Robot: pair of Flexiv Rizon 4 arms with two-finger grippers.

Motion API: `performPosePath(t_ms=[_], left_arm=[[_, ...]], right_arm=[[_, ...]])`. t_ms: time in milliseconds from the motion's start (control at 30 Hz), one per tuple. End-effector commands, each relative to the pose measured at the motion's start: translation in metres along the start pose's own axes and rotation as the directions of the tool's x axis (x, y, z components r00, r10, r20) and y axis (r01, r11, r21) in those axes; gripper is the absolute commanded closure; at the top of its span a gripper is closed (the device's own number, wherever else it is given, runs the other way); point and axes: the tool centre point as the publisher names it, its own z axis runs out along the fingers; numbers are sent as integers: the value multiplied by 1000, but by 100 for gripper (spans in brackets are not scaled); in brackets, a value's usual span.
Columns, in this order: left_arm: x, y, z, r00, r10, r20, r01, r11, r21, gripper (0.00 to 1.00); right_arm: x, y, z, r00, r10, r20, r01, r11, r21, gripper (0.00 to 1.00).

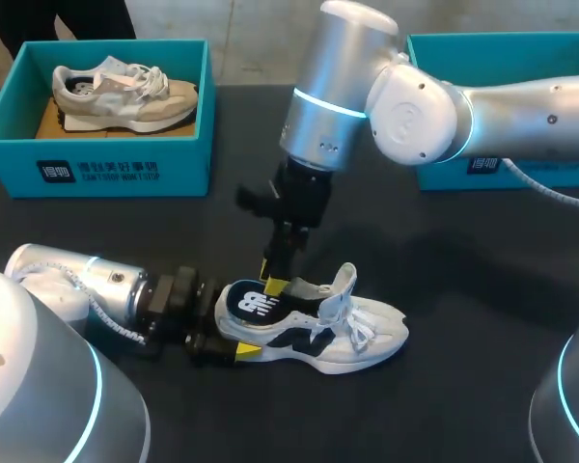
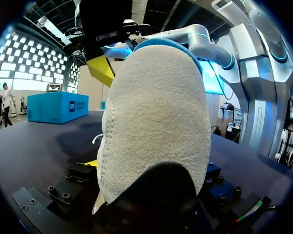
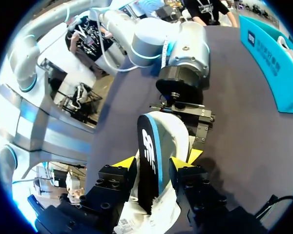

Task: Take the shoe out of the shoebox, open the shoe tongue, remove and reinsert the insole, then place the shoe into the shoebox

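- The white and navy sneaker (image 1: pixel 347 333) lies on its sole on the dark table (image 1: pixel 444 260), out of the box and toe pointing towards my right, so its opening faces up for work from above.
- The left gripper (image 1: pixel 222 328) comes in low along the table. Its fingers clamp the heel from both sides, which I judge anchors the shoe against any upward pull.
- The right gripper (image 3: pixel 154 163) slants down over the heel opening. Its yellow-tipped fingers pinch the dark insole (image 3: pixel 146 141), which stands on edge between them, its heel end lifted clear of the collar.
- The tongue is folded up and forward, with the laces loose, leaving the insole room to slide out.
- The teal shoebox (image 1: pixel 96 169) sits well apart at the far left and holds a beige shoe (image 1: pixel 125 96).
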Motion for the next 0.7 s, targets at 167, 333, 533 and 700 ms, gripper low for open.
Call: performPosePath(t_ms=[167,333,533,700], left_arm=[[0,2,1,1000,-1,2,1,1000,-2,100],[0,2,1,1000,-1,2,1,1000,-2,100],[0,2,1,1000,-1,2,1,1000,-2,100],[0,2,1,1000,-1,2,1,1000,-2,100]], right_arm=[[-4,-4,3,998,-16,-60,16,1000,4,56],[-9,-5,7,995,-28,-92,28,1000,-9,56],[-11,-4,7,994,-29,-103,27,999,-17,58],[-10,-4,9,993,-18,-120,16,1000,-15,60]])
